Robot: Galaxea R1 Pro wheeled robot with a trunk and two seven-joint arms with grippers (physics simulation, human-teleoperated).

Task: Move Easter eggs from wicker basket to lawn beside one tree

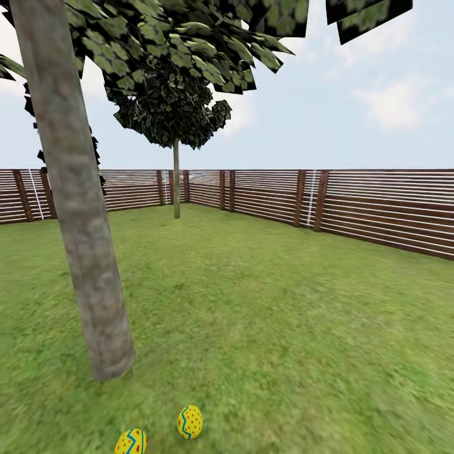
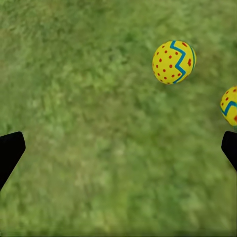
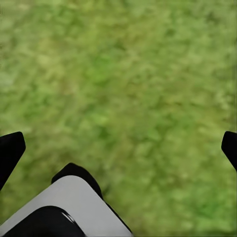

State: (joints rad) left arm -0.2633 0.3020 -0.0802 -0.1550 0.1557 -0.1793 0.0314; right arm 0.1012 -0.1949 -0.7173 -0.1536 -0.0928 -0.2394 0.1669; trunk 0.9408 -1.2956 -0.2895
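Green lawn (image 1: 284, 328), brown slat fence (image 1: 378, 208), grey-trunked tree (image 1: 82, 208).

Yellow eggs on green grass

The two eggs (image 1: 190, 422) (image 1: 130, 442) are yellow with red dots and a blue zigzag. The lawn (image 1: 284, 328) is patchy green. The tree (image 1: 75, 189) has a grey-brown trunk and green leaves. The fence (image 1: 378, 208) is brown. The sky (image 1: 378, 94) is pale blue with white clouds.
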